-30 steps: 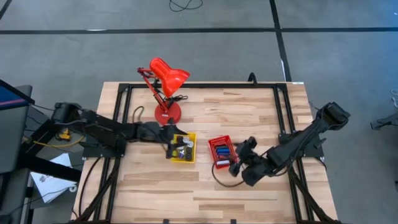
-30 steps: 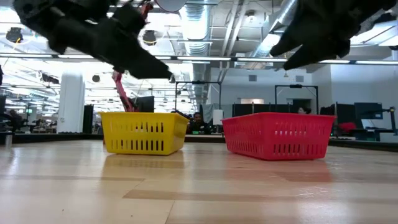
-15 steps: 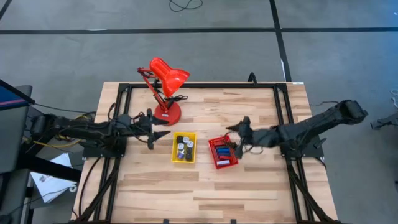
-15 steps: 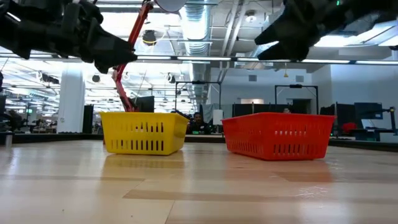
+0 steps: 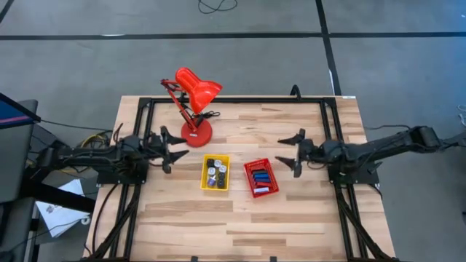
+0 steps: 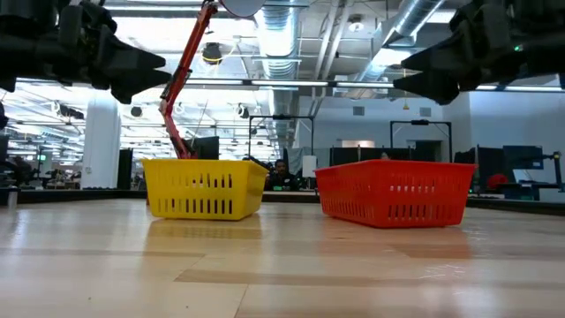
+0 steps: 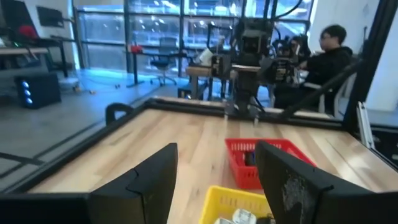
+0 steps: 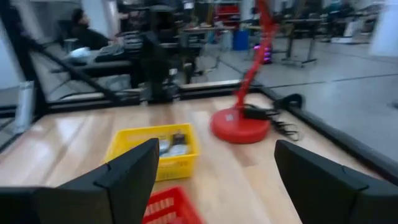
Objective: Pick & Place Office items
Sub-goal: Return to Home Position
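left gripper [image 5: 175, 149]: over the left edge of the light wooden table [image 5: 255, 218], just beside the lamp base, pointing at the bins. Jaws partly apart, nothing between them.
right gripper [image 5: 288, 154]: over the right part of the table, near the red bin, facing the left one. Jaws apart too, nothing held.
height: in the low view both grippers hang well above the bin rims.
yellow slatted plastic bin [image 5: 204, 173]: mid-table, in front of the lamp, holds the black and silvery-white roundish pieces [image 5: 215, 172]. Several can be told apart from above.
red slatted plastic bin [image 5: 252, 183]: just beside the yellow one, slightly skewed, not touching. Holds the flat blue and red rectangular pieces [image 5: 261, 176].
red metal desk lamp [image 5: 194, 93]: upright at the table's far side, shade tilted.
background: person [image 7: 328, 57] seated beyond the table, seen in the left wrist view.
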